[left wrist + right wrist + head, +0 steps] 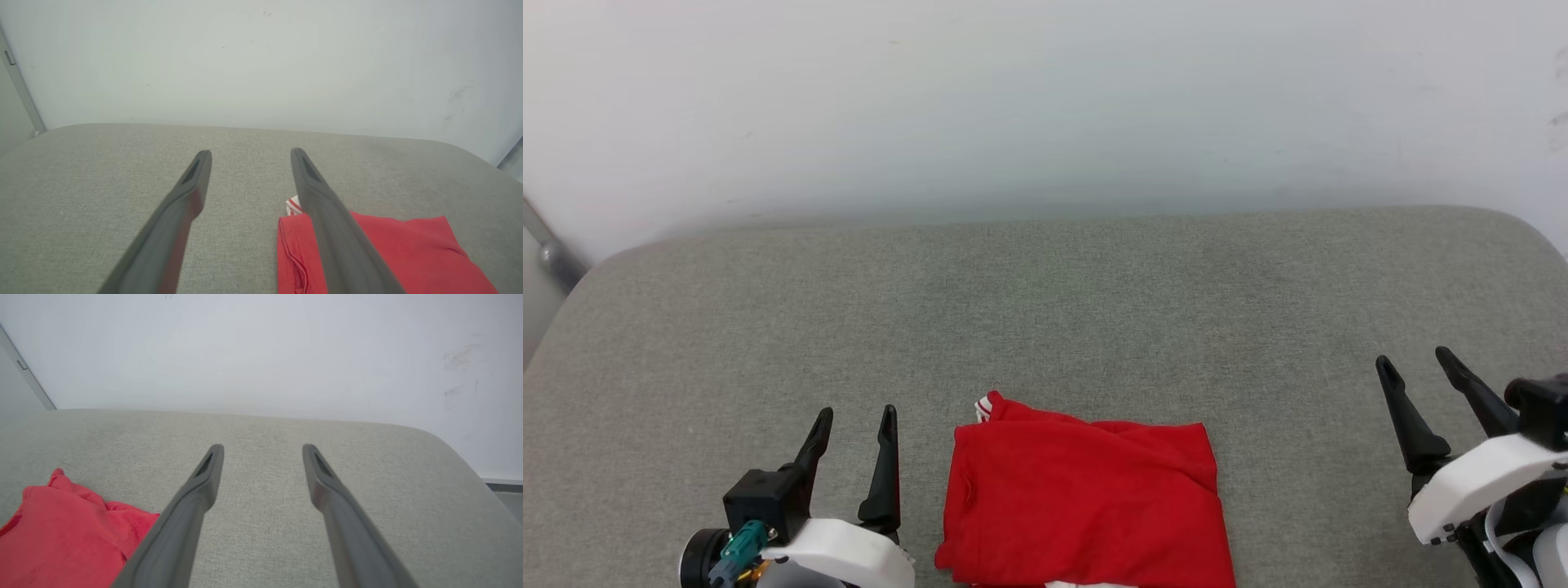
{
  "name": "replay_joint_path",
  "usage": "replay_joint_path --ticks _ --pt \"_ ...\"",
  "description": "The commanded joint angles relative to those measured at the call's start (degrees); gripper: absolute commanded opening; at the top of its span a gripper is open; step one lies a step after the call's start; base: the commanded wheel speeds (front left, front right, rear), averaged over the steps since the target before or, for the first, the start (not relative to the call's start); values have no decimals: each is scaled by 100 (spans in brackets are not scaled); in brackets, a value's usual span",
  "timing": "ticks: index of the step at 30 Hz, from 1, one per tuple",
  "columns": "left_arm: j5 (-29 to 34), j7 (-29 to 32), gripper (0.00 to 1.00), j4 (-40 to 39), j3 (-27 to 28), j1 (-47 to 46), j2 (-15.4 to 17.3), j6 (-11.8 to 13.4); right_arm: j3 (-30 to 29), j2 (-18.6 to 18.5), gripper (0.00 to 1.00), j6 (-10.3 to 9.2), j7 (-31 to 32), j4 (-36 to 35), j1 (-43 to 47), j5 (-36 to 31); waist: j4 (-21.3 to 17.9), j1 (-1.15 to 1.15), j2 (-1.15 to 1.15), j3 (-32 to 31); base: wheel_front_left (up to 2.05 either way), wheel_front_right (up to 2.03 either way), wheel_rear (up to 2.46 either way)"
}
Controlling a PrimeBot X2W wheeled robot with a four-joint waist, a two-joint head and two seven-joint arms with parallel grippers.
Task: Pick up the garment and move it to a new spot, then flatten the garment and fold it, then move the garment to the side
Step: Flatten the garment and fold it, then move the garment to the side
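1. The garment (1086, 498) is laid as a compact red rectangle at the middle of the near edge of the grey fabric-covered tabletop (1045, 310). Its layers are stacked, so the folding is judged done.
2. A bit of red-white striped trim (984, 406) is seen poking out at the garment's far left corner, and a sliver of white at its near edge. Shallow creases run across the top layer. This suggests that the thin fabric was doubled over rather than pressed flat.
3. The left gripper (856, 411) is held just beside the garment's left edge. Its fingers are spread, nothing is held between them, and the cloth is not touched. This placement is judged to suit a grasp of that edge for the move to the side.
4. The right gripper (1411, 356) is held well apart from the garment, near the right edge of the tabletop, with its fingers likewise parted and empty. It is probably kept clear so that the stack is not disturbed.
5. Open tabletop is left on both sides and towards the far edge, below the pale wall (1045, 98).
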Motion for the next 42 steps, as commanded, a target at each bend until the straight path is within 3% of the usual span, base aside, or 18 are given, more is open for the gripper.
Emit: replay_joint_path --ticks 1,11,19,26,31,36,39,42 --pt "9 -20 100 -5 25 67 41 37 -116 131 100 -1 -74 -180 145 -80 -18 0 0 -3 0 0 0" --pt "60 -75 100 12 153 156 142 179 -691 999 100 -2 -131 -1398 1126 -655 -27 0 0 -24 0 0 0" --pt "76 -97 100 -14 153 161 151 215 -790 1176 100 -2 56 -1670 1281 -709 18 0 0 -29 0 0 0" --pt "87 -111 100 -5 178 183 173 248 -1097 1139 100 -2 460 -1503 1283 -303 40 0 0 -34 0 0 0" --pt "99 -149 100 -47 264 195 144 270 -1602 888 100 -1 1471 -1049 1146 370 98 0 0 -9 0 0 0" --pt "140 -171 100 -89 325 175 91 242 -1936 534 100 -1 3078 -486 980 1004 256 0 0 53 0 0 0" --pt "187 -184 100 -103 337 130 56 206 -2118 507 100 -1 4086 -213 905 1289 395 0 0 113 0 0 0" --pt "233 -192 100 -130 356 59 25 152 -2224 779 100 -1 4812 -83 704 1661 551 0 0 212 0 0 0"
